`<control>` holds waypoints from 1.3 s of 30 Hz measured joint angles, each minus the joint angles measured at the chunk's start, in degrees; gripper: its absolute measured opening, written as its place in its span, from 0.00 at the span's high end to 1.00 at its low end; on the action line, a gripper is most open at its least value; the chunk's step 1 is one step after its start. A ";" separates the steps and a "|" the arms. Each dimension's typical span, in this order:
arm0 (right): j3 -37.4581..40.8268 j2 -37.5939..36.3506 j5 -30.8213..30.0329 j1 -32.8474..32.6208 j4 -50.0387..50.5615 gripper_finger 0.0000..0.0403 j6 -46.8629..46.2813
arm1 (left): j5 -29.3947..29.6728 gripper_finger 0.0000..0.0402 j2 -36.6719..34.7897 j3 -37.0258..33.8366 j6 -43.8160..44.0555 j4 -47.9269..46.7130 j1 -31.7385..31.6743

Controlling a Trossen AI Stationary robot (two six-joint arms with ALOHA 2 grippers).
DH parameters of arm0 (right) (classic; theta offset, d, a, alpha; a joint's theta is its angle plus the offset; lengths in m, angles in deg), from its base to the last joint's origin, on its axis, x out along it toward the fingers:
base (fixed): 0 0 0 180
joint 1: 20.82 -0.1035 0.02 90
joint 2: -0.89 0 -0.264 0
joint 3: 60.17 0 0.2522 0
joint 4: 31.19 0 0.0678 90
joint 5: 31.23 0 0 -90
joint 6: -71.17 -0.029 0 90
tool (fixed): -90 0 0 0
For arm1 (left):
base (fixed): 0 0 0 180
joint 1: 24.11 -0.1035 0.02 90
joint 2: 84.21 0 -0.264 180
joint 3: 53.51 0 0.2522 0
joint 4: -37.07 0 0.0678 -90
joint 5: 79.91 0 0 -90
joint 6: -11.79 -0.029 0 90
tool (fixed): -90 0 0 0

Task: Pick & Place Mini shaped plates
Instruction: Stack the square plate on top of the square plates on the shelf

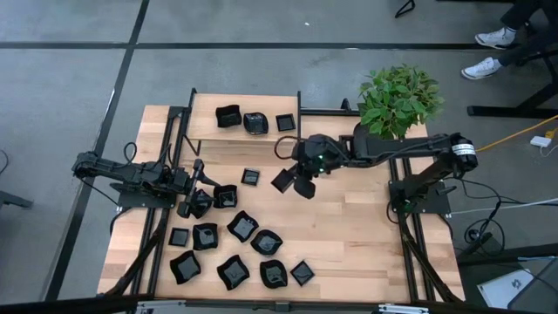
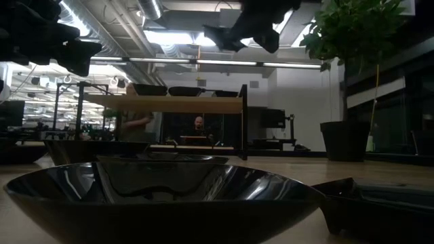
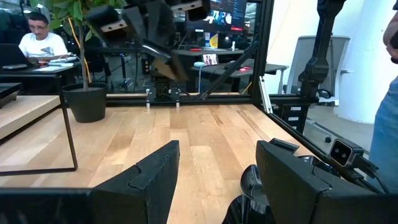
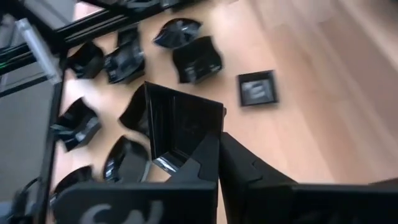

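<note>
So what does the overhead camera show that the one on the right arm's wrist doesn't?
Only the overhead view shows the raised shelf with three dishes, the plant, and the left gripper open over a dish. Only the right wrist view shows closely how the right gripper pinches the rim of a square dish. Both show the black dishes scattered on the wooden table.

Potted plant (image 1: 399, 100) at table's (image 1: 366, 244) far right corner; raised shelf (image 1: 202, 128) beside

plates (image 1: 242, 227): glossy black | table (image 1: 357, 227): pale wood | plant (image 1: 399, 98): green
</note>
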 joint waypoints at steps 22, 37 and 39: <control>0.00 0.04 -16.29 9.61 -10.38 0.99 -1.67 | 0.00 0.48 0.01 0.00 -0.02 0.00 -0.01; 0.00 4.04 -16.06 17.50 -12.36 0.99 -8.79 | 0.02 0.48 0.00 0.00 -0.02 0.00 0.00; 0.00 4.09 -16.19 18.10 -12.22 0.99 -9.33 | 0.01 0.48 0.00 0.00 -0.02 0.01 -0.01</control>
